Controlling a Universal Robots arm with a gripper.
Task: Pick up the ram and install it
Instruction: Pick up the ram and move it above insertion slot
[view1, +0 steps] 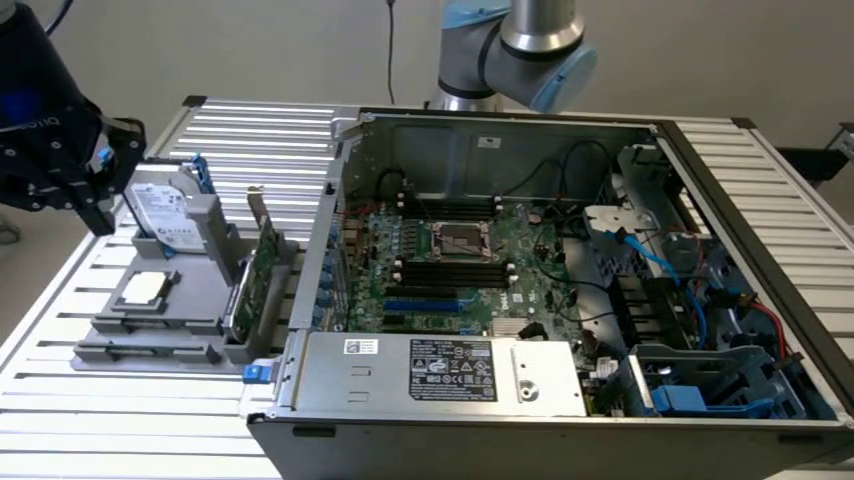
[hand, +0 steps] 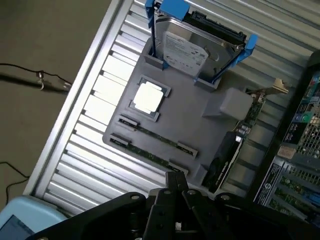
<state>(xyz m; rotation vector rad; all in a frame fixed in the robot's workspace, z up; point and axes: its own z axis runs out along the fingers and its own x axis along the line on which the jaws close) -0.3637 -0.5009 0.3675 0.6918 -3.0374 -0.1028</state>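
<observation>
Gripper (hand: 176, 183) near the ram (hand: 152, 134), long axis along the gray tray's (hand: 186, 105) edge.

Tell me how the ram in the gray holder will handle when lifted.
The ram is a thin, narrow strip held on edge in the gray holder, so probably light and stiff. Its slim edge offers little to grip, so it may slip or tilt. Being so thin, it likely cracks if bent.

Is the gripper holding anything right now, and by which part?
Nothing appears held. The gripper hangs above the gray holder, apart from the ram, which stands on edge in its slot there.
</observation>
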